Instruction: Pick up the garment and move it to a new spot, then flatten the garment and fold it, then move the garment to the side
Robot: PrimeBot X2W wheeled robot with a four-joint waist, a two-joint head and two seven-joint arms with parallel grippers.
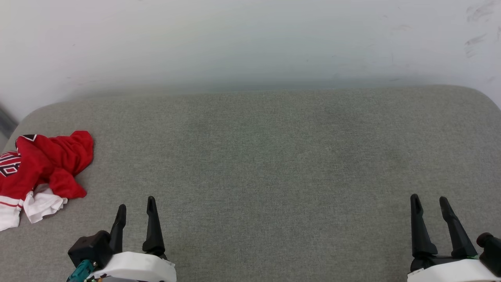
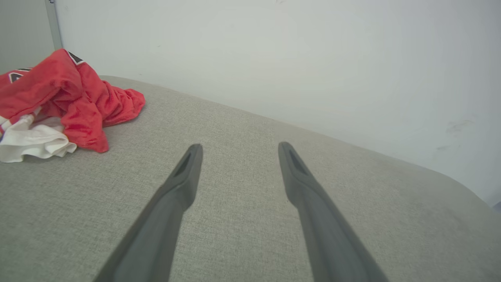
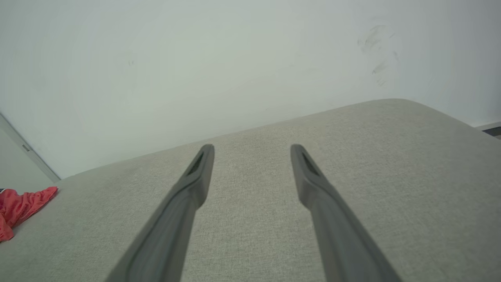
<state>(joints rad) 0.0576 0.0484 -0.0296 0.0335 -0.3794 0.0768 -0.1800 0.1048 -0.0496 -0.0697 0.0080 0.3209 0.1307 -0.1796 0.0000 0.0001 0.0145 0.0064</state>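
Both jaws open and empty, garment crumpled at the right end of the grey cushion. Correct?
Not quite: the garment lies crumpled at the left end of the cushion, nearer the left gripper, as the head view shows. Both sets of jaws are open and empty, as you said.

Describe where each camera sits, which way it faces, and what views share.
Head view: on the head, looking forward and down at the grey cushion, garment far left; left gripper and right gripper open at the bottom.
Left wrist view: on the left wrist, along its fingers, toward garment and wall.
Right wrist view: on the right wrist, along its fingers, toward the wall.
Shared: all show garment and cushion.
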